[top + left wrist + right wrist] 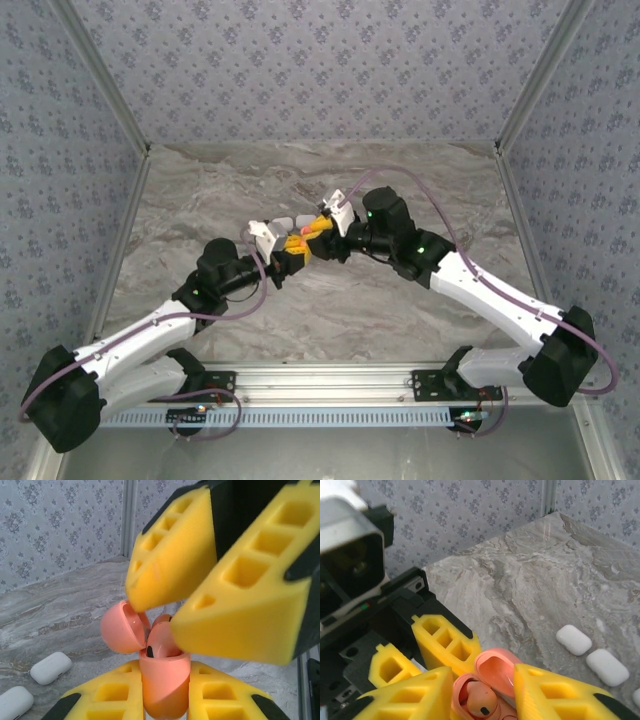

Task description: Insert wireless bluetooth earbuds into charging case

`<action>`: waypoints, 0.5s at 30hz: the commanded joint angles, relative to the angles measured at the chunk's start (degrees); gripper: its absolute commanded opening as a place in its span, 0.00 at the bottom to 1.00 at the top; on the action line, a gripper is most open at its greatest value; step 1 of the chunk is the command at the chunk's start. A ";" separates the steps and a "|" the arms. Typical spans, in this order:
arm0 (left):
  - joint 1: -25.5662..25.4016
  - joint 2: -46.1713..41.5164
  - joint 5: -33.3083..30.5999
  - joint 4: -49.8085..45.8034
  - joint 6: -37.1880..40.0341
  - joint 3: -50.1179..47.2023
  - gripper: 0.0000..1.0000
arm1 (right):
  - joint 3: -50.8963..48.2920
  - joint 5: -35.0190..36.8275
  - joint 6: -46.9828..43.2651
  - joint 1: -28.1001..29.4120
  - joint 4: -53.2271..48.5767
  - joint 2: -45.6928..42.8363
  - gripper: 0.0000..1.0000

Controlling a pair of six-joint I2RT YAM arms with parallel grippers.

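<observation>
Left wrist view clarifies: left gripper [165, 702] clamps salmon case [164, 677] (orange earbud [162, 642] inside); right gripper [322, 232], from 2 o'clock, parted.

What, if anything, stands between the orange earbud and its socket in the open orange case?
Nothing visible does. The lid is swung back to one side, and the orange earbud already sits partly down in the mouth of the case.

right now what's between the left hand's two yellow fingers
The open salmon case, orange earbud inside, clamped by the left hand, in the left wrist view.
</observation>
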 commanded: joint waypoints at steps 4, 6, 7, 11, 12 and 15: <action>-0.31 -0.53 1.06 4.42 -0.66 1.94 0.00 | 3.46 -6.13 3.60 -5.55 -0.83 -4.58 0.60; -0.32 -0.44 1.39 5.24 -0.84 1.90 0.00 | 2.84 -7.67 5.46 -8.24 -0.53 -5.93 0.69; -0.29 -0.30 1.57 5.69 -0.92 1.94 0.00 | 2.17 -8.85 6.72 -9.89 -0.11 -6.54 0.76; -0.36 0.17 2.83 7.85 -1.20 2.26 0.00 | -1.73 -18.09 15.00 -17.36 4.39 -7.35 1.00; -0.28 0.37 3.12 8.25 -1.20 2.46 0.00 | -2.85 -21.44 18.08 -19.06 6.74 -7.12 1.00; -0.35 1.13 4.11 9.31 -1.15 3.20 0.00 | -3.82 -26.55 23.27 -20.46 9.49 -5.77 1.00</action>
